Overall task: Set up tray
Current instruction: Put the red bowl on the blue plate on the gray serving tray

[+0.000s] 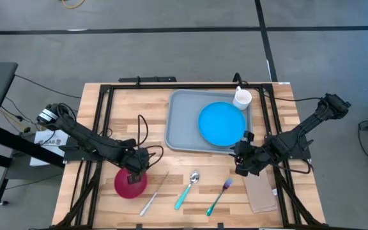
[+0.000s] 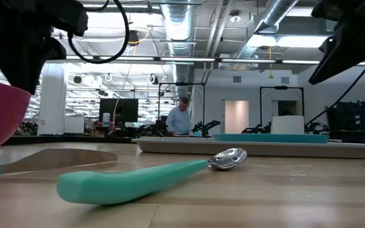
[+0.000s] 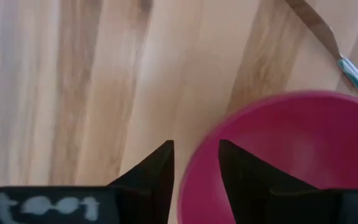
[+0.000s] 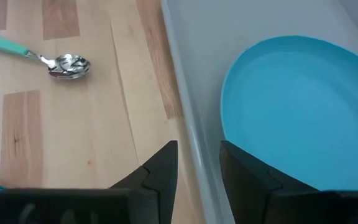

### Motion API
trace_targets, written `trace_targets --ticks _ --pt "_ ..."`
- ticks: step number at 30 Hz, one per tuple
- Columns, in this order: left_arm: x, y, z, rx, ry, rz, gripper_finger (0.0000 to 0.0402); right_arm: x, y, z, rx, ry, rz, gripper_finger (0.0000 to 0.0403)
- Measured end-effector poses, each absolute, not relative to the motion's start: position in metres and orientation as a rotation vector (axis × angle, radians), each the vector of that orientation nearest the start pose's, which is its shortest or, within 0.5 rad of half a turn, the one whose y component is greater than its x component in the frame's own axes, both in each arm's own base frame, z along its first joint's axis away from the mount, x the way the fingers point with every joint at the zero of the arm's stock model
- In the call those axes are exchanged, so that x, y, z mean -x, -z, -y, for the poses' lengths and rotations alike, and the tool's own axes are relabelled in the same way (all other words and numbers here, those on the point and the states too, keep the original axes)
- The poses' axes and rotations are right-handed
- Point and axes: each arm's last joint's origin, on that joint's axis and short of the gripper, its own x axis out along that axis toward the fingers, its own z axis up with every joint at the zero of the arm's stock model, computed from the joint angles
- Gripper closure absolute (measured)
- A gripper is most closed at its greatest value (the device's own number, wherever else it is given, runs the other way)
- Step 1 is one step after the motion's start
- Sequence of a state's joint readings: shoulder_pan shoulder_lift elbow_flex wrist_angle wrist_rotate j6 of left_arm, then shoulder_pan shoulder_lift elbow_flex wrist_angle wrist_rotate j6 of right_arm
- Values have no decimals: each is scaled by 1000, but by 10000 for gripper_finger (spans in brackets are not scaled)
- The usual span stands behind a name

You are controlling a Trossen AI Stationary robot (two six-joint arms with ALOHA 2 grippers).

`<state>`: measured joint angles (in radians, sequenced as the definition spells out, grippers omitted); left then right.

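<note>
Now left claw (image 3: pixel 196 163) parted, straddling pink bowl (image 3: pixel 291 155) rim.

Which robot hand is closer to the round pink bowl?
The left. The left gripper is right over the round pink bowl, its fingers astride the rim. The right gripper is far across the table, at the edge of the grey-blue plastic tray.

the left arm reaches in from the table's left edge, its left gripper (image 1: pixel 133 171) pointing down, fingers (image 3: pixel 156 176) parted with a narrow gap. the right arm stretches in from the right side, bent at the elbow, its right gripper (image 1: pixel 240 160) low, fingers (image 4: pixel 161 167) slightly apart, holding nothing.
</note>
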<state>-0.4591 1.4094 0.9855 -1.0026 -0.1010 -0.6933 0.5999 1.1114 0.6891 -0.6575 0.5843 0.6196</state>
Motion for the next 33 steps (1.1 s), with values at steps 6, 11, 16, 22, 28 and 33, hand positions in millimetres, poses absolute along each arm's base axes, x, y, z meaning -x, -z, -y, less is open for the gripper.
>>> trace_targets --ticks 6,11,16,22,28,33 --pt "-217 -223 104 181 -176 -1381 293 -170 -214 -97 31 250 -842 289" --pt "-216 -214 104 181 -165 -1376 294 -170 -214 -97 31 250 -841 289" --pt "-211 -199 102 194 -148 -1404 294 -170 -214 -97 30 250 -840 289" --pt "-210 -187 96 151 -214 -1359 295 -170 -214 -97 29 250 -839 289" --pt "-220 -185 95 188 -164 -1262 352 -170 -214 -97 28 250 -839 289" --pt "-236 -190 93 236 -123 -1123 393 -170 -214 -97 15 255 -837 289"
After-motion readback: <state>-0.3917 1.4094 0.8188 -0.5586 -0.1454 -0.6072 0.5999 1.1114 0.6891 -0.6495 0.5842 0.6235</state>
